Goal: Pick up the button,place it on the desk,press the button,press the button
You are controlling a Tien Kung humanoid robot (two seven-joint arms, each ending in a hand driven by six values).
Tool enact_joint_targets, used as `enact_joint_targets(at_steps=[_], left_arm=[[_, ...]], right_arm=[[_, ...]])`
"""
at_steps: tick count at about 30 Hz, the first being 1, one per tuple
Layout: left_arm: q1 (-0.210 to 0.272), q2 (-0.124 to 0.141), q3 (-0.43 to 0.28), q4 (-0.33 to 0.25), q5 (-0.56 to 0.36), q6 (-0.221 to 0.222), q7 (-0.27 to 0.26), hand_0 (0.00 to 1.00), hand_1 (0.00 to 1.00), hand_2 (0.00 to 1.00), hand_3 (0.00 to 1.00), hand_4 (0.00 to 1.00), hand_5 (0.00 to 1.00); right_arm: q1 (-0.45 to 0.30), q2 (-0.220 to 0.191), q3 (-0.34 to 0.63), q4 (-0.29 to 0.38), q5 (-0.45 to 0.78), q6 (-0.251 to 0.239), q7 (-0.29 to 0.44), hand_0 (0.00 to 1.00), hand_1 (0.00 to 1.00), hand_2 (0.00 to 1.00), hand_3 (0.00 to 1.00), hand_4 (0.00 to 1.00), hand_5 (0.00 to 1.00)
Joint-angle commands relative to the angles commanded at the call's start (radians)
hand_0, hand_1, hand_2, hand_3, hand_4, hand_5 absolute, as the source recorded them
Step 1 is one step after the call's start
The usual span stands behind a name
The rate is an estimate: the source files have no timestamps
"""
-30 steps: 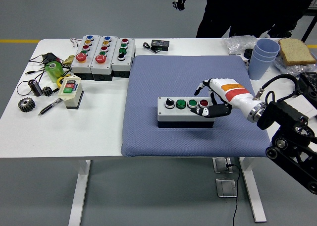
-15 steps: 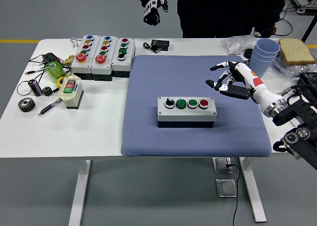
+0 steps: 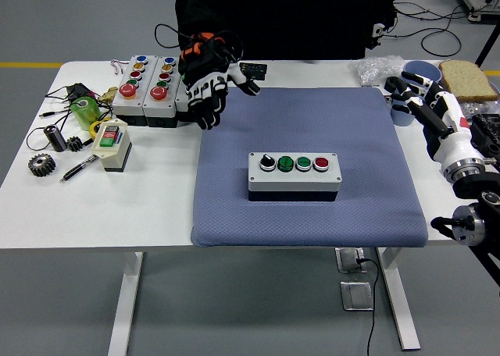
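A grey button box (image 3: 294,175) with a black knob, two green buttons and a red button lies in the middle of the blue mat (image 3: 305,129). My right hand (image 3: 412,90) hovers at the mat's far right edge, well away from the box, fingers spread and holding nothing. A person's gloved hand (image 3: 205,81) reaches down over the three button boxes (image 3: 160,87) at the back left, covering part of the rightmost one. My left arm is out of view.
Blue cups (image 3: 406,106) and a slice of bread (image 3: 467,80) sit at the back right behind my right hand. Gears (image 3: 41,164), a pen (image 3: 78,168), a green roll (image 3: 83,112), a small switch box (image 3: 112,144) and cables lie at the left. A black device (image 3: 254,69) lies at the back.
My right hand left the red button end of the box, rose and pulled back to the right edge. The person's gloved hand came down from the far side onto the back-left boxes.
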Motion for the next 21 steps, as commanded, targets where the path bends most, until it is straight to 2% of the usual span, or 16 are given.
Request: enact_joint_targets(at_steps=[5, 6, 9, 21], left_arm=[[0.0, -0.001, 0.003, 0.0, -0.001, 0.0, 0.0, 0.622, 0.658, 0.675, 0.593, 0.334, 0.645], [-0.001, -0.001, 0.003, 0.0, 0.0, 0.0, 0.0, 0.622, 0.658, 0.675, 0.593, 0.334, 0.645], [-0.001, -0.001, 0.005, 0.0, -0.001, 0.0, 0.0, 0.622, 0.658, 0.675, 0.593, 0.334, 0.645], [-0.002, -0.001, 0.007, 0.0, -0.003, 0.0, 0.0, 0.622, 0.657, 0.675, 0.593, 0.332, 0.64]], right_arm=[[-0.008, -0.001, -0.001, -0.008, 0.208, -0.001, -0.002, 0.693, 0.64, 0.699, 0.674, 0.802, 0.421], [-0.009, -0.001, -0.002, -0.01, 0.292, 0.002, -0.004, 0.693, 0.64, 0.699, 0.674, 0.802, 0.421], [-0.011, -0.001, -0.002, -0.012, 0.373, 0.005, -0.008, 0.693, 0.64, 0.699, 0.674, 0.802, 0.421], [-0.014, -0.003, -0.004, -0.017, 0.411, 0.011, -0.015, 0.703, 0.644, 0.701, 0.665, 0.789, 0.409]])
